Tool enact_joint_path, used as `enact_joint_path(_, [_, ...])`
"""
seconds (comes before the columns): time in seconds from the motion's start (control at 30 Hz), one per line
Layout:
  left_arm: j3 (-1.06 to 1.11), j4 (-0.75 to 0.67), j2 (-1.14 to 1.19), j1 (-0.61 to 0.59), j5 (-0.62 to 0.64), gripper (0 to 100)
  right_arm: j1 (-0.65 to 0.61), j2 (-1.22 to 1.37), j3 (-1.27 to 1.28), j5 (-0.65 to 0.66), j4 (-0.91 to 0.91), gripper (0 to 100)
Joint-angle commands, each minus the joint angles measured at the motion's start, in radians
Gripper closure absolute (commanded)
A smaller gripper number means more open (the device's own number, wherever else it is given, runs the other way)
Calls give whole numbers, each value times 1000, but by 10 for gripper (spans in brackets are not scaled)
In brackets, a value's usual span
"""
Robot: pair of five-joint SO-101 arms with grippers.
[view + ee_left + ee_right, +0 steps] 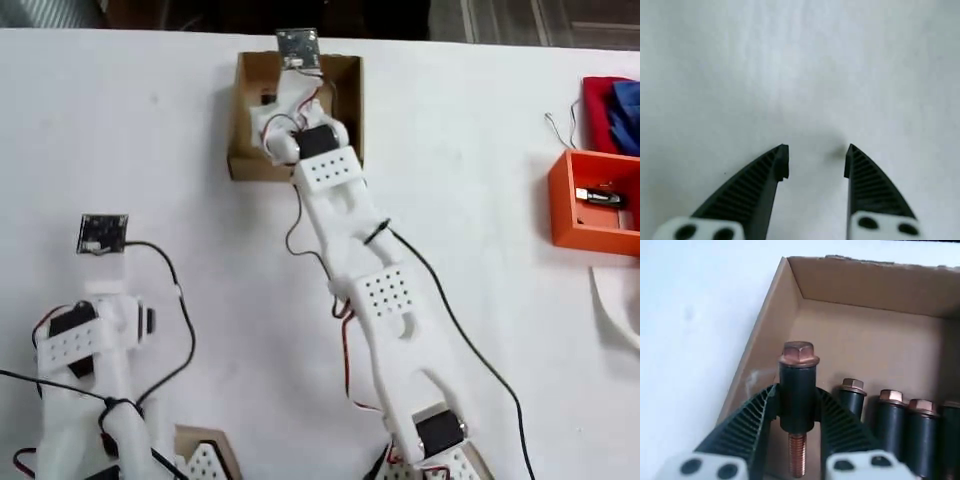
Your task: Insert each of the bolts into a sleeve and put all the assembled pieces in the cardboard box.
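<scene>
High view: the right arm (pixel 345 230) lies stretched to the cardboard box (pixel 246 110) on the desk (pixel 150 130). Left wrist view: the left end effector (pixel 816 161) gapes empty above bare desk. Right wrist view: the right end effector (pixel 797 395) clamps a sleeved bolt (pixel 798 356) upright over the box, beside standing assembled pieces (pixel 890 415).

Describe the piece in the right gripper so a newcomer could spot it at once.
Find the cardboard box at the table's far edge. The right gripper over it clamps a black sleeve with a copper bolt through. Unlike the row of pieces beside it, its threaded tip shows below.
</scene>
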Motion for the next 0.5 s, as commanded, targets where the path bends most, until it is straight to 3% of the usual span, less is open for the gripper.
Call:
enact_joint_path(0.0, [-4, -15, -15, -5, 2, 797, 5, -16, 21, -12, -51, 977])
enact_joint_path(0.47, [4, -17, -21, -5, 2, 797, -8, 15, 57, -14, -65, 977])
